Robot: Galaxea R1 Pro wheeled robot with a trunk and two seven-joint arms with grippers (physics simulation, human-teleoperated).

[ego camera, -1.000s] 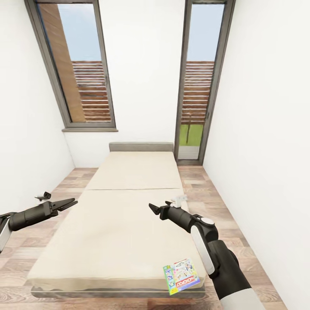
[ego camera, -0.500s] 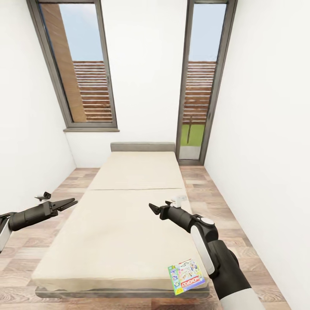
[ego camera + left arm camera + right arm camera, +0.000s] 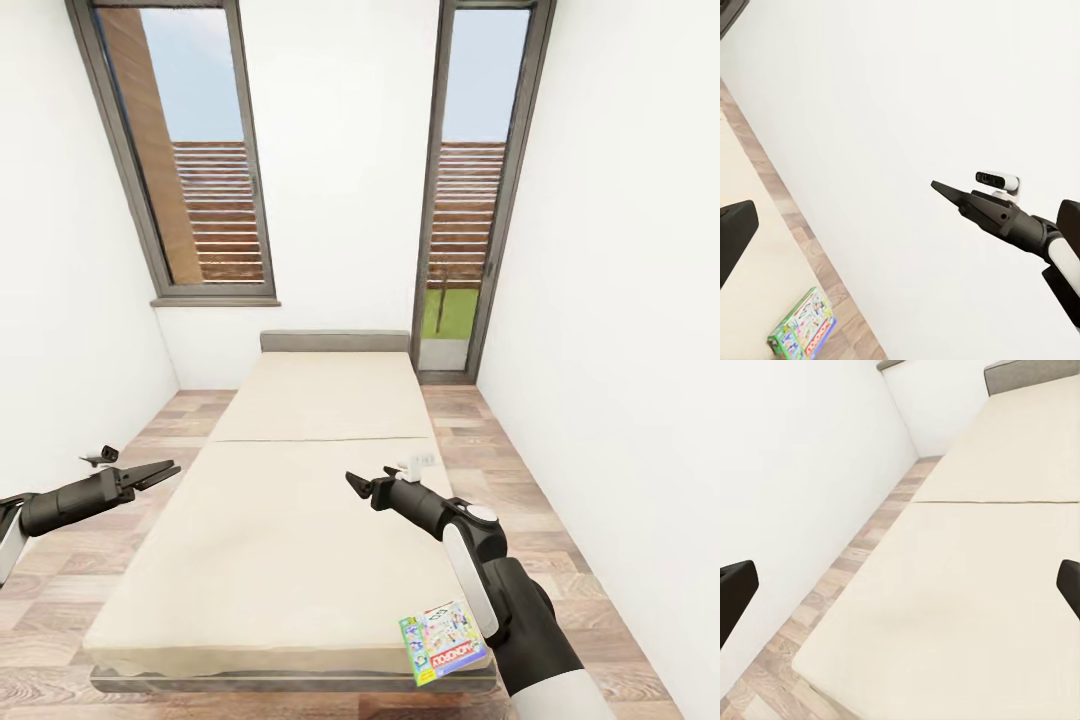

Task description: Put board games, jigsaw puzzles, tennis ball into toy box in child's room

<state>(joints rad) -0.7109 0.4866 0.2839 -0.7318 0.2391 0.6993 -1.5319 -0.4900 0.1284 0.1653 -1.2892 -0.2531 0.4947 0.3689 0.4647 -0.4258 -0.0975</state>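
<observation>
Item: Monopoly board game (image 3: 443,641), flat green-and-white box. Lay face up on the beige bed (image 3: 290,520), at the near right corner of the mattress, close to the foot edge and just short of the right edge. Also seen in the left wrist view (image 3: 801,333), near the mattress edge beside the wood-plank floor (image 3: 560,500).

Orientation: long axis ran roughly from foot to head of the bed, skewed slightly so the far end leaned toward the left. Red lettering band sat at the near end, by the foot edge.

Right gripper (image 3: 368,482): held in the air above the middle of the mattress, well apart from the box, empty. Jaws stood wide open; right wrist view showed dark finger pads (image 3: 736,591) set wide at the frame edges over bare mattress.

Left gripper (image 3: 158,470): raised off the left edge of the bed, nothing held, fingers wide open.

Step judged: approach to the bed for pickup of the box. Advised: close in toward the near right corner, bring the right gripper back and down, keep the jaws spread, and take the thin box by its overhanging or nearest edge across the short axis, since a flat box on soft mattress offers little purchase from above. Risk: pushing it off the corner onto the floor.
</observation>
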